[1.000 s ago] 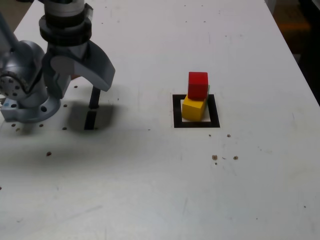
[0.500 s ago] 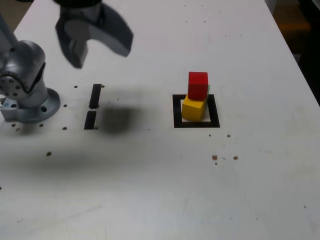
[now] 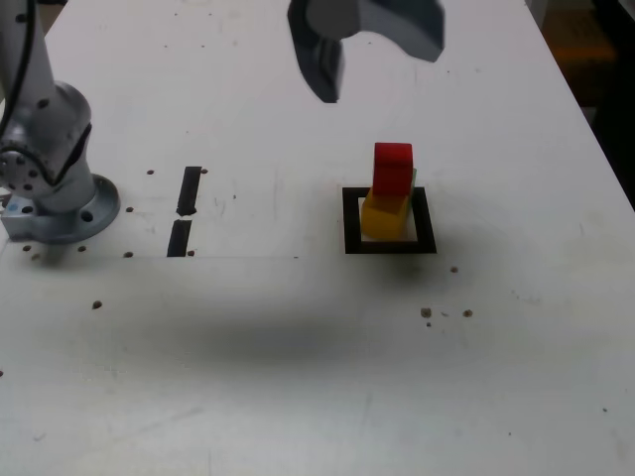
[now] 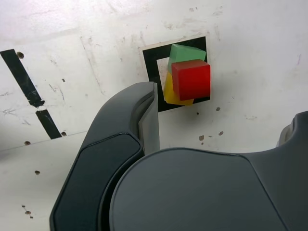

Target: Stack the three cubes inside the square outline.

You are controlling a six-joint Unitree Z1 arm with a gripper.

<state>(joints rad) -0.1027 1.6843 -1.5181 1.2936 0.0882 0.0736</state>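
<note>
A red cube [image 3: 393, 169] [image 4: 191, 79] rests on top of a yellow cube [image 3: 383, 218] [image 4: 168, 94] inside the black square outline [image 3: 389, 245] [image 4: 150, 62]. The green cube [image 3: 414, 178] [image 4: 184, 52] is mostly hidden behind them in the exterior view. In the wrist view it shows at an angle under the red one's far side, and I cannot tell its exact level. My gripper [image 3: 369, 52] [image 4: 221, 130] hangs high in the air, near the stack. It is open, with nothing between its fingers [image 4: 147, 120].
The arm's grey base [image 3: 50, 188] stands at the exterior view's left. Two short black tape strips [image 3: 189, 190] [image 4: 26, 86] lie between it and the outline. The white table [image 3: 298, 377] has small dark holes and specks, and its edge runs down the exterior view's right.
The open gripper has risen from beside the arm base and swung to the exterior view's right, ending high up near the stack. The cubes have not moved.
</note>
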